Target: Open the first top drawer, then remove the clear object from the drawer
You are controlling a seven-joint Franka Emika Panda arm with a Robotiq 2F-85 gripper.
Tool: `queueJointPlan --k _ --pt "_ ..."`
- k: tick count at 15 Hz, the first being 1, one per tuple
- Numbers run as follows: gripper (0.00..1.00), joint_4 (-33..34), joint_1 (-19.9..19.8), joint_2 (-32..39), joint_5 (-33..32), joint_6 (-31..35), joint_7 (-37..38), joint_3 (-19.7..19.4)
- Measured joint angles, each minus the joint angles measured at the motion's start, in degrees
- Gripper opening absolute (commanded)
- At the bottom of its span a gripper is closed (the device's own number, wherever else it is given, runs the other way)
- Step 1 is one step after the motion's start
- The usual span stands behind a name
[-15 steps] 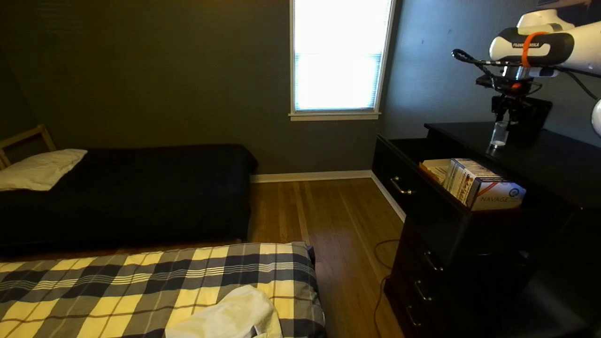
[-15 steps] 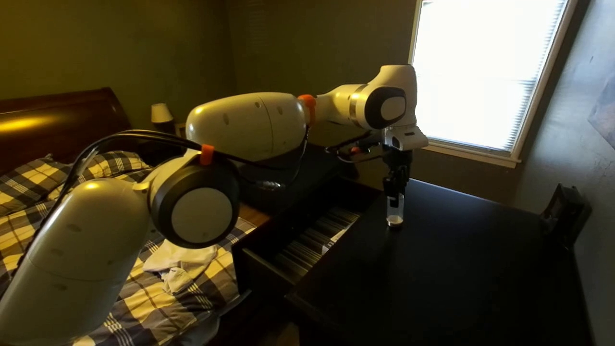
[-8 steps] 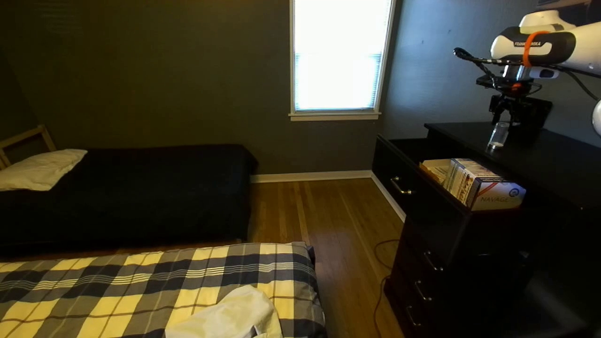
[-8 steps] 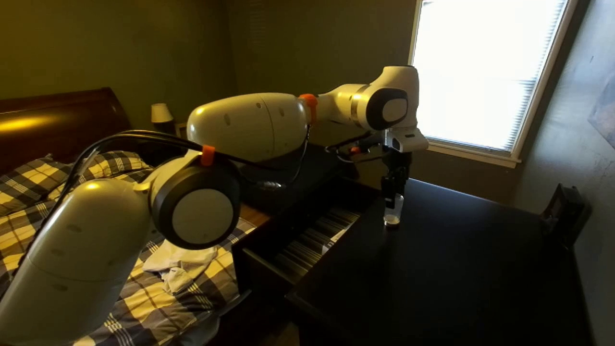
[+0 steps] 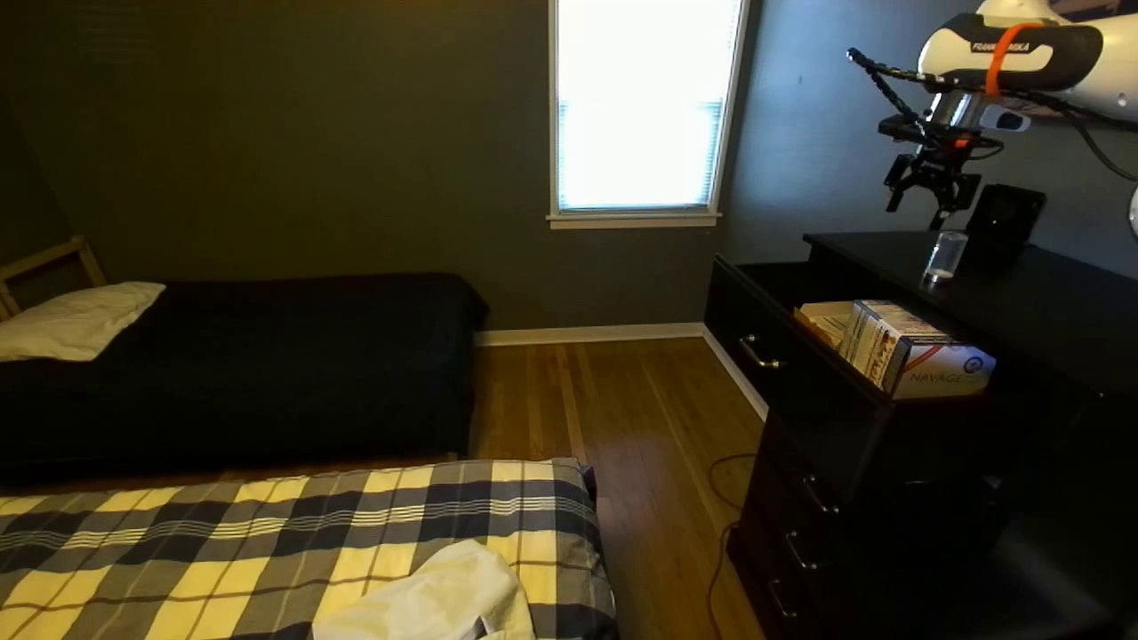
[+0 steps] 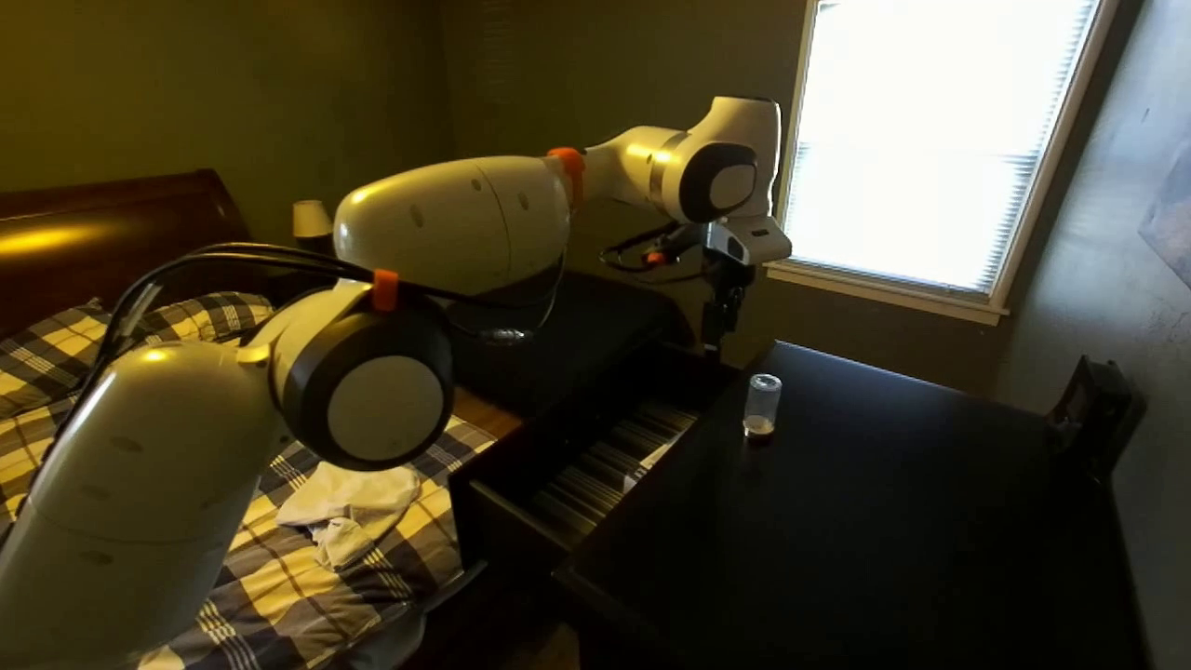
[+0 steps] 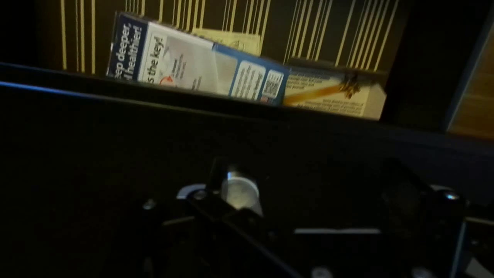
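Apparently both halves of the task are done. In an exterior view the top drawer [image 5: 805,391] stands pulled out with a box [image 5: 942,373] at its near end, and the clear cylinder [image 5: 944,256] stands on the dresser top [image 5: 1058,311], outside the drawer. Above it and to its left hangs the gripper [image 5: 915,216], fingers [image 5: 894,197] spread apart and holding nothing. The step in hand, I judge, is to get clear: keep the fingers wide and rise before going sideways, since so narrow a piece could tip at a brush.

In an exterior view the cylinder [image 6: 763,407] stands near the dresser's edge, beside the open drawer, with a plain gap between it and the gripper to its left. A nudge leftward would likely drop it into the drawer, so nothing should swing low across it.

In the wrist view a finger partly hides the cylinder [image 7: 241,195], so clearance is better judged from the exterior views. Beyond the dresser's edge a printed box [image 7: 216,67] shows in the drawer; stay well above both.
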Motion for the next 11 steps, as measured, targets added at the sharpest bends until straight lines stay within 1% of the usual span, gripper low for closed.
queueJointPlan --k 4,6,9,11 --pt "1.0 -0.63 0.98 -1.84 4.07 -0.38 -4.54 4.89" --pt "1.0 -1.92 1.65 -2.65 4.23 -0.4 -8.37 6.83" --pt "1.0 -5.14 2.86 -3.81 4.2 -0.34 -15.36 8.84" --pt "1.0 -6.7 3.32 -4.35 4.2 -0.11 -17.8 9.49"
